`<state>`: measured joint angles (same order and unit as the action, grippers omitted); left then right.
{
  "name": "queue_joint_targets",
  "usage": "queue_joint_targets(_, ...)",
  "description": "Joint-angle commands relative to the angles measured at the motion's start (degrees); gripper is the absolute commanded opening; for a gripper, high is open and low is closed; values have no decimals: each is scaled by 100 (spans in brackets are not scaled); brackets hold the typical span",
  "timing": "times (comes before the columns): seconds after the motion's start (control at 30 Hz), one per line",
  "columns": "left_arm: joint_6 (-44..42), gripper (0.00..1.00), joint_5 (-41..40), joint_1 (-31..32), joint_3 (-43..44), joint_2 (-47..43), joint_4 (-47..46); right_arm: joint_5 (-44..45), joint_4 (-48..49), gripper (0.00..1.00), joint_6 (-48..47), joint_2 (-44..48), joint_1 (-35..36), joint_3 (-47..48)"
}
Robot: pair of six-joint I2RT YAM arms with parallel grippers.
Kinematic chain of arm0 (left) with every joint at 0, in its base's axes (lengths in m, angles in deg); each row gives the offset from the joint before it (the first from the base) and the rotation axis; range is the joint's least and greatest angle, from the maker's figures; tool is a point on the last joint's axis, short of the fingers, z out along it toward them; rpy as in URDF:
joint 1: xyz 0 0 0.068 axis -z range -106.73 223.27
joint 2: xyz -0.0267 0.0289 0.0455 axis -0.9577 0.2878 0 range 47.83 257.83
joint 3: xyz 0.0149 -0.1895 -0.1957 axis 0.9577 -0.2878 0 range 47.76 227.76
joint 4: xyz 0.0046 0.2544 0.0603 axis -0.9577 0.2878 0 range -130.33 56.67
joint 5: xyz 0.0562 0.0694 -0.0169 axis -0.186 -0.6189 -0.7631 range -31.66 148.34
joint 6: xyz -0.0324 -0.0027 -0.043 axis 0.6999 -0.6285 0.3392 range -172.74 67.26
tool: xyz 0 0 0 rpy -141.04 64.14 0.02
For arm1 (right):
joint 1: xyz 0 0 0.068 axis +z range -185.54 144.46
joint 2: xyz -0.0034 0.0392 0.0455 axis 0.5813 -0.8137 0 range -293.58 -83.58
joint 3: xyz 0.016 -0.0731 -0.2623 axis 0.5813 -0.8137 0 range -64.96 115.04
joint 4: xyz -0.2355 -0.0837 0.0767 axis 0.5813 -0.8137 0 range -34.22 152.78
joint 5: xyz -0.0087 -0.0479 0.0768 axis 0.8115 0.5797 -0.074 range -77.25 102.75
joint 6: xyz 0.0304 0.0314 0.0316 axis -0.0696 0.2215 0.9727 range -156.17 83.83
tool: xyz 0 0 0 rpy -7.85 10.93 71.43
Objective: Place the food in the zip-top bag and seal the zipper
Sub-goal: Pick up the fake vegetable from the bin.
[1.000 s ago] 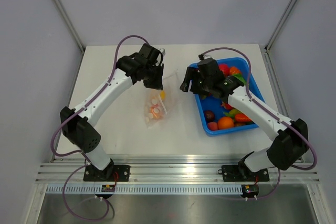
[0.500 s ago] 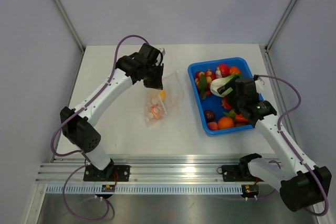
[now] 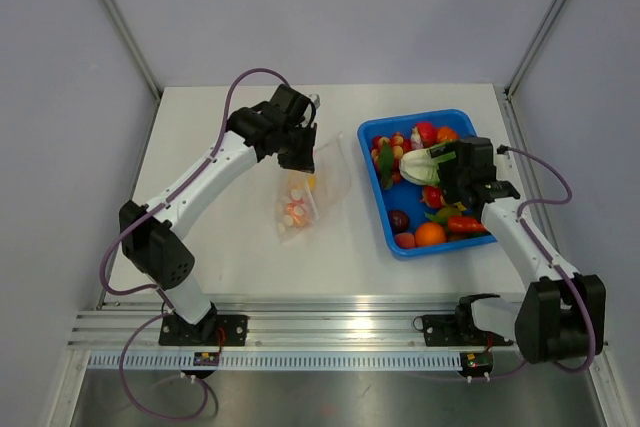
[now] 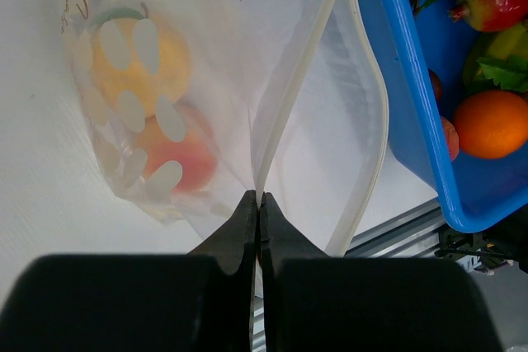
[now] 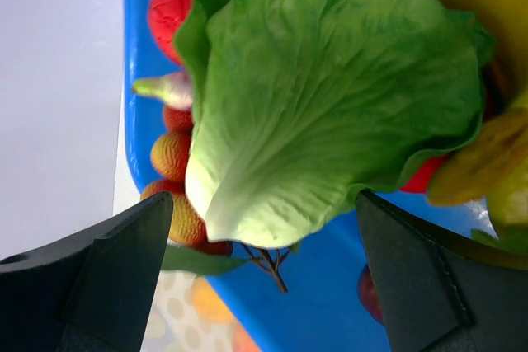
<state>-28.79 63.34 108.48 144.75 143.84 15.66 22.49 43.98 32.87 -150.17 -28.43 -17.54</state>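
Left wrist — left fingers [image 4: 238,232] pinch floppy dotted zip-top bag [image 4: 165,80]; right wrist — right fingers [image 5: 107,278] splayed above ruffled lettuce [image 5: 330,96].

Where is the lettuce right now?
In the top view the lettuce lies in the blue tray at the right, in its upper middle, just under the open right gripper.

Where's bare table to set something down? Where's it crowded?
Bare table: the front strip between zip-top bag, blue tray and near edge; also the far-left corner behind the left arm. Tight: the bag-to-tray gap. Crowded: the tray, full of food, open right gripper over the lettuce; left gripper pinches the bag's mouth.
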Motion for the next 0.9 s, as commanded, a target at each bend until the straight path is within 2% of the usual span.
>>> queue_joint_targets(0.0,5,0,116,13,136,6,-193,-464,808,99,435,-389,-122,21)
queue_joint_targets(0.23,5,0,89,13,206,6,-141,-613,1063,99,453,-1146,-131,233)
queue_joint_targets(0.27,22,0,89,13,224,6,-123,-631,1098,93,418,-1198,-131,241)
queue_joint_targets(0.37,75,0,116,22,268,-3,-141,-579,1125,65,365,-1120,-131,154)
queue_joint_targets(0.4,93,0,133,22,276,6,-141,-561,1125,48,330,-1059,-140,101)
queue_joint_targets(0.47,110,0,125,39,346,23,-158,-526,1073,33,155,-883,-131,75)
queue_joint_targets(0.5,128,0,133,40,373,76,-158,-525,1037,22,76,-813,-131,66)
queue_joint_targets(0.63,137,0,116,48,514,234,-158,-578,888,0,-371,-400,-131,13)
queue_joint_targets(0.87,198,0,238,48,786,498,-211,-1167,519,0,-865,505,-114,-233)
